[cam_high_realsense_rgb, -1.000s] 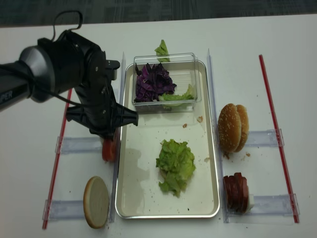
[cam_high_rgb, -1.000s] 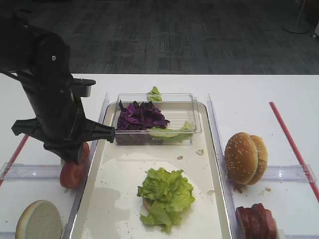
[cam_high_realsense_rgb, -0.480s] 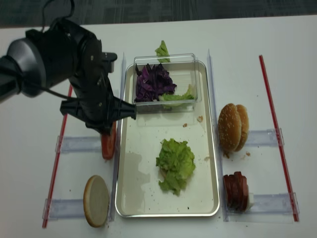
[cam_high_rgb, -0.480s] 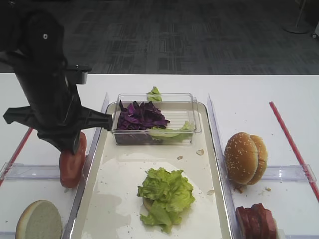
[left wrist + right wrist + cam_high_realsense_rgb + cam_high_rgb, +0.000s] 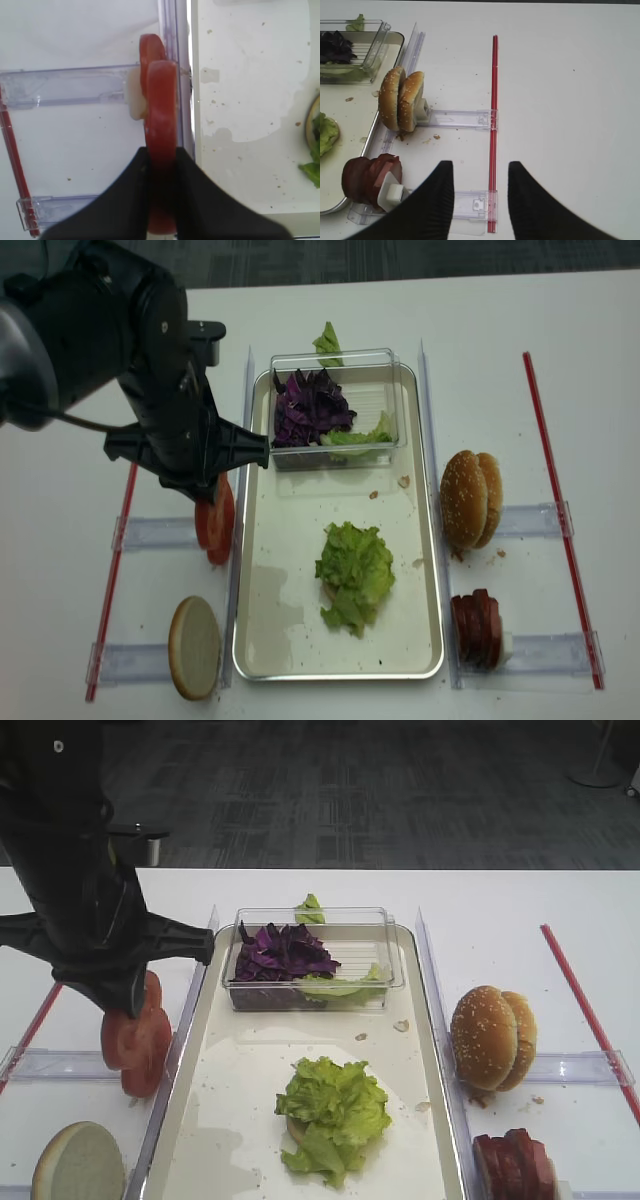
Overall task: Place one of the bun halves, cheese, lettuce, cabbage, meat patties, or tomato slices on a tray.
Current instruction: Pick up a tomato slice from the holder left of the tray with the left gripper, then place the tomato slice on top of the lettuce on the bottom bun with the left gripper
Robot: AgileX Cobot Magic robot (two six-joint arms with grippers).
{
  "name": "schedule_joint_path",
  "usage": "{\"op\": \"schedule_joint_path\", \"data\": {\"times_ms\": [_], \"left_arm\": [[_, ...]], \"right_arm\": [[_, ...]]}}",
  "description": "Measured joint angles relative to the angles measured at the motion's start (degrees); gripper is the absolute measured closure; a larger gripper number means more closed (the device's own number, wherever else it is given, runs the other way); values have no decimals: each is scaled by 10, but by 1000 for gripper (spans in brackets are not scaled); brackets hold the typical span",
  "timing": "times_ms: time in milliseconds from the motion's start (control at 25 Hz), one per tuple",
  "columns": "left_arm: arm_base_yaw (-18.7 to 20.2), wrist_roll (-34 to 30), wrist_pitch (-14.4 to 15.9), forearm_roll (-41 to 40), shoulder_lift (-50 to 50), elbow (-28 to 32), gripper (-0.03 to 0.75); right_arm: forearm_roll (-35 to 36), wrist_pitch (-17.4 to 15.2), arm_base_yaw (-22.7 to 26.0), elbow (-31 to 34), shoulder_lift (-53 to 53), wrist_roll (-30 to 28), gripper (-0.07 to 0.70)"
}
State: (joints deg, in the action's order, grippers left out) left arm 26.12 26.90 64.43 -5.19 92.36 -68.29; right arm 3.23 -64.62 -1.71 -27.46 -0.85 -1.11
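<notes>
At left of centre in the overhead view, your left gripper (image 5: pixel 161 165) pinches one tomato slice (image 5: pixel 161 125) edge-on, lifted clear of the remaining slice (image 5: pixel 150 47) in its rack, so it can swing right over the tray (image 5: pixel 300 530).

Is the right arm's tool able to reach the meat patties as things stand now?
Probably yes. The right tool is open, holds nothing, and is held back, away from the meat patties. Nothing lies between them; the patties stand on edge in their clear holder, outside the tray.
</notes>
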Motion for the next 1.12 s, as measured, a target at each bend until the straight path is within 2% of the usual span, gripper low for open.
{"op": "schedule_joint_path", "data": {"times_ms": [400,680,1120], "left_arm": [[0,0,11,22,-31,0,645],[0,0,35,25,-33,0,645],[47,29,40,8,-52,4,645]], "right_arm": [[0,0,0,0,0,0,330],[0,0,0,0,0,1,330],[0,0,0,0,0,1,330]]}}
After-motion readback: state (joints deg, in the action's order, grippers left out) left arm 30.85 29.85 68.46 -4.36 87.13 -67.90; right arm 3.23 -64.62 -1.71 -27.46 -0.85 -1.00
